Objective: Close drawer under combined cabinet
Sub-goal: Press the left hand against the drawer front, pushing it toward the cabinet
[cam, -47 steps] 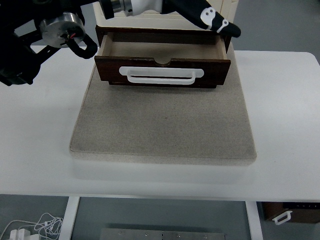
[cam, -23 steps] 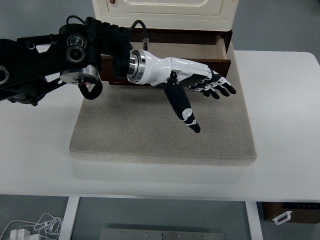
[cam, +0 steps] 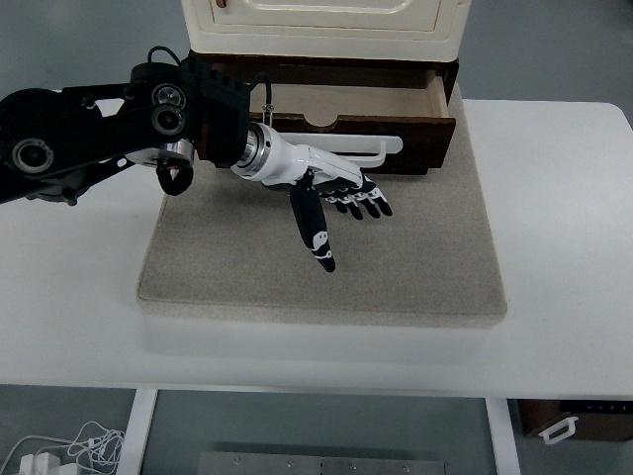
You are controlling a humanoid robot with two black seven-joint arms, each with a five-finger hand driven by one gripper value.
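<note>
Before the drawer (cam: 326, 114), left hand (cam: 331, 193) spread, empty.

a lab test bench: plain white table (cam: 554, 247), grey mat (cam: 396, 267), loose cables (cam: 69, 445) on the floor.

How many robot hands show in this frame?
1. The left hand, fingers spread and holding nothing, hovers over the mat in front of the open drawer, its arm coming in from the left edge. The right hand is out of view.
</note>
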